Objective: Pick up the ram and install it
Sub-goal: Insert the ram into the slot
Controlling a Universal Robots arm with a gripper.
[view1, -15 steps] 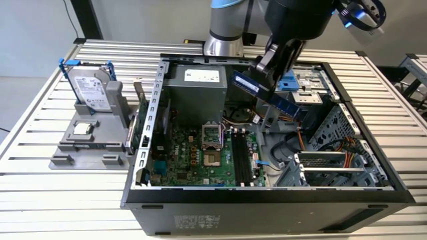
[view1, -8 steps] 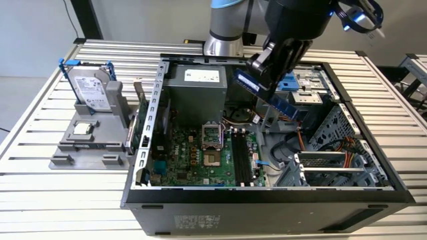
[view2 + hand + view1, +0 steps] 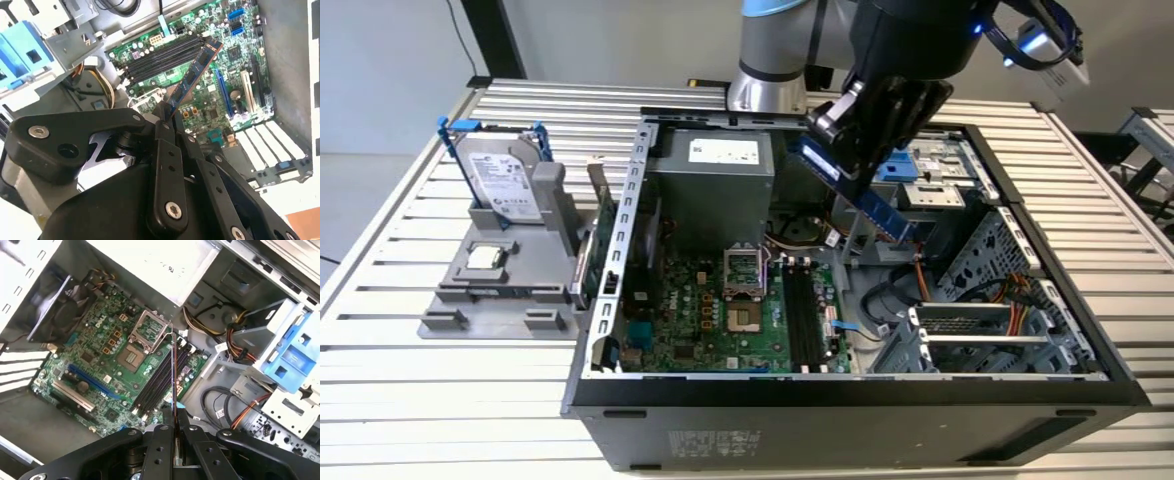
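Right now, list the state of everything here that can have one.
case, side open
ram, held over the case, not seated
gripper, shut on the ram
slots, empty
socket, lid raised
hard drive, upright in stand
processor, flat on stand

The counter (image 3: 400,400) is a pale metal top made of long parallel slats with narrow dark gaps between them. On its middle lies a large desktop computer case (image 3: 854,435) with black outer walls and a grey metal inside, its open side facing up. Toward the exterior view's left, a grey plastic holder block (image 3: 494,295) with steps and slots stands on the slats just beside the case; whether they touch, I cannot tell.
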